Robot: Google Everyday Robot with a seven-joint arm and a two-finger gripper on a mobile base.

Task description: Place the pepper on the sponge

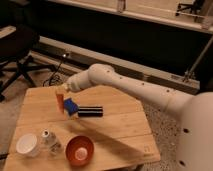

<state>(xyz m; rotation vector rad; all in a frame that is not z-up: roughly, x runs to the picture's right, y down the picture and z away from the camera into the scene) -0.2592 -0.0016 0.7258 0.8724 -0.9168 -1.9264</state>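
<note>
The pepper (60, 103), slim and orange, hangs upright from my gripper (61, 91), which is shut on its top end. It is held above the table's left part, just left of the sponge (70, 106), a small blue block lying flat on the wood. The pepper's lower tip looks level with the sponge's left edge; I cannot tell whether they touch. My white arm (130, 87) reaches in from the right.
A black cylindrical bar (90, 111) lies right against the sponge. Near the front of the wooden table (125, 130) stand an orange-red bowl (80, 149), a small shaker (50, 141) and a white cup (27, 145). An office chair (17, 55) stands at the back left.
</note>
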